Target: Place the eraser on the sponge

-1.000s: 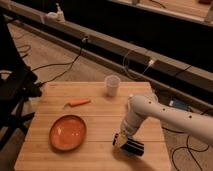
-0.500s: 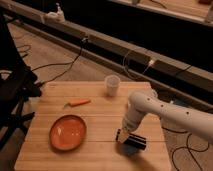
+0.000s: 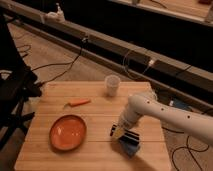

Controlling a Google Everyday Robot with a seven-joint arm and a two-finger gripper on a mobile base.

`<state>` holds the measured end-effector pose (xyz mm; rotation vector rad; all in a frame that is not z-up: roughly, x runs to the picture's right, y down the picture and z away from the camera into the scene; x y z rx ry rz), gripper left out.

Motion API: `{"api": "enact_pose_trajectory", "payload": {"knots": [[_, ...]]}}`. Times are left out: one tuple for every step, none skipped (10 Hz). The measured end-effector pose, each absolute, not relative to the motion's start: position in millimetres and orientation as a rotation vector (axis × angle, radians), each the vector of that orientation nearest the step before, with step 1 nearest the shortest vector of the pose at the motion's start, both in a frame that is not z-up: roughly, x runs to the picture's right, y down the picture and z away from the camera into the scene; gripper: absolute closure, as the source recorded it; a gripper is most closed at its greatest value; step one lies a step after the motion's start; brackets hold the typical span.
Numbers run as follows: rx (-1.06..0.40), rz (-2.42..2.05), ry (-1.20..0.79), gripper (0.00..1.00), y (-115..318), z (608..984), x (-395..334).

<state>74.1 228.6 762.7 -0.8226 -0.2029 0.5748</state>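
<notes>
The blue sponge lies near the table's front right. A small black block with a pale stripe, the eraser, rests on the sponge's far top edge. My gripper hangs at the end of the white arm, which reaches in from the right. It sits just left of the eraser, touching or nearly touching its left end. It is open and does not grip the eraser.
An orange plate sits on the wooden table at the front left. Behind it lies a small orange carrot-like piece. A white cup stands at the back edge. Cables cross the floor behind the table.
The gripper has shifted a little left from over the sponge, and more of the blue sponge and the dark block on it now shows.
</notes>
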Motion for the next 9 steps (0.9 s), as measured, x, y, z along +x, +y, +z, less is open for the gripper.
{"api": "enact_pose_trajectory", "payload": {"knots": [[-0.815,0.576,-0.208,0.31,232.1,760.7,74.2],[-0.808,0.575,-0.207,0.31,234.5,758.2,75.8],[-0.796,0.577,-0.199,0.31,235.5,754.3,80.3],[-0.782,0.581,-0.187,0.31,234.3,749.6,86.5],[-0.765,0.59,-0.174,0.31,231.2,745.5,93.0],[-0.734,0.62,-0.155,0.31,225.1,739.3,105.2],[-0.691,0.667,-0.136,0.31,216.7,733.4,119.0],[-0.679,0.682,-0.129,0.31,215.0,731.8,123.5],[-0.679,0.681,-0.13,0.31,215.0,731.9,123.0]]}}
